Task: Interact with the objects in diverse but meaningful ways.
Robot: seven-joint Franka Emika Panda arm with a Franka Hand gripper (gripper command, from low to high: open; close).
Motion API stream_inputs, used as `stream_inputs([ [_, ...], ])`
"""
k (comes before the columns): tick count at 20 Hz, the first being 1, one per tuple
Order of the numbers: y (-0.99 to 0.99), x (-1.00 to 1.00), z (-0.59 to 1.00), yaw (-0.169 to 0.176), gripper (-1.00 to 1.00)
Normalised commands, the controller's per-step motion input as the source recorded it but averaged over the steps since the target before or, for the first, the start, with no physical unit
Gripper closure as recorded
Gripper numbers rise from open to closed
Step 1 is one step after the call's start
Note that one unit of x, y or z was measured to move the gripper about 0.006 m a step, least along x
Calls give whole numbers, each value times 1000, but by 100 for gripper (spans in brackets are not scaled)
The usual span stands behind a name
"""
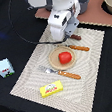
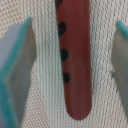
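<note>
Your gripper point(image 2: 70, 65) stood partly open and held nothing, with the brown sausage stick point(image 2: 73, 60) lying on the woven mat point(image 2: 45, 100) between its fingers point(image 2: 17, 75). If you closed off-centre, the round stick could roll or slip out.

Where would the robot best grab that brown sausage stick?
Across its narrow middle, from straight above. The sausage stick lies flat on the woven mat, long and thin, and the open gripper already has a finger on each long side of it.
</note>
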Motion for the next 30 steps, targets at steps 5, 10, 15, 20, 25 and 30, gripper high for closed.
stream_inputs([
  [5,6,-276,581,-22,-100],
  [10,0,-458,744,-34,-100],
  [15,-114,-660,723,-52,-100],
  [20,-195,-659,560,-48,-100],
  [25,-271,-646,269,-35,-100],
  [30,-400,-617,170,-11,-100],
])
